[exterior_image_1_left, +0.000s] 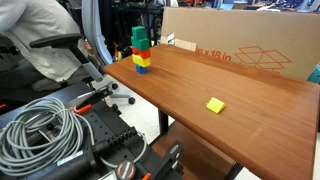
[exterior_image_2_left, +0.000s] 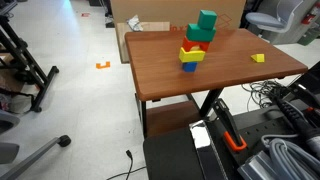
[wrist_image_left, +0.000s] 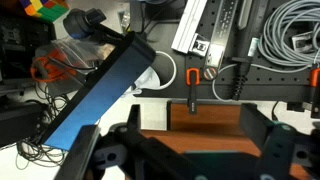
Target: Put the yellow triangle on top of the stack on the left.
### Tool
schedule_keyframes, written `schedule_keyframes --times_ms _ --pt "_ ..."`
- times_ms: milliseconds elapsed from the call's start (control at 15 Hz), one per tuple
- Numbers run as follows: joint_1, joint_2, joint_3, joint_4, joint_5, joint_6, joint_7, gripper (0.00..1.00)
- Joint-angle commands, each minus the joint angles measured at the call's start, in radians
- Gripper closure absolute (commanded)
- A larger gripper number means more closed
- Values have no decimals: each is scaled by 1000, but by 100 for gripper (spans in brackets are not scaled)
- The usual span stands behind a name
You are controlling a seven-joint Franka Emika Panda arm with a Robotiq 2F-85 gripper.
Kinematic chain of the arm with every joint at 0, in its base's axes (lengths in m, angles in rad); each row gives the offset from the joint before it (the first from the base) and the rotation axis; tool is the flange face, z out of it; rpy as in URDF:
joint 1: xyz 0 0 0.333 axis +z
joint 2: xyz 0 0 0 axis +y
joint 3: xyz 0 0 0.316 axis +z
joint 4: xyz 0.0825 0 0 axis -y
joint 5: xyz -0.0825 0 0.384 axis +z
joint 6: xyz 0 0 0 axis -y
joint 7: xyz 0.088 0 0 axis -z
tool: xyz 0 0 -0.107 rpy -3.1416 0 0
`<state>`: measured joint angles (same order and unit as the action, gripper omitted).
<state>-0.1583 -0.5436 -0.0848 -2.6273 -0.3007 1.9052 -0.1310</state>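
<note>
The small yellow triangle (exterior_image_1_left: 215, 105) lies on the brown wooden table (exterior_image_1_left: 250, 85), alone near the front edge; it also shows in an exterior view (exterior_image_2_left: 258, 58). The stack (exterior_image_1_left: 141, 50) stands at a table corner, with blue at the bottom, then yellow, red and green on top; it also shows in an exterior view (exterior_image_2_left: 197, 42). My gripper (wrist_image_left: 195, 140) shows only in the wrist view. Its dark fingers are spread wide with nothing between them. It hangs over a table edge (wrist_image_left: 205, 118). Neither the triangle nor the stack shows in the wrist view.
A large cardboard box (exterior_image_1_left: 240, 45) stands along the table's back edge. A grey coil of cable (exterior_image_1_left: 40, 125) lies on a black base below the table, with orange-handled clamps (wrist_image_left: 193, 80) at its edge. An office chair (exterior_image_1_left: 55, 45) stands beyond the stack.
</note>
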Motion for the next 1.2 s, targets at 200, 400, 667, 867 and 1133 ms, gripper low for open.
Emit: schedule_keyframes --times_ms 200,400,667,867,1133 --pt "13 0 -11 1 -5 -3 5 0" --pt "13 0 -11 1 -5 -3 5 0" --pt "13 0 -11 1 -5 -3 5 0" --pt "13 0 -11 1 -5 -3 5 0" --pt "13 0 -11 1 -5 -3 5 0"
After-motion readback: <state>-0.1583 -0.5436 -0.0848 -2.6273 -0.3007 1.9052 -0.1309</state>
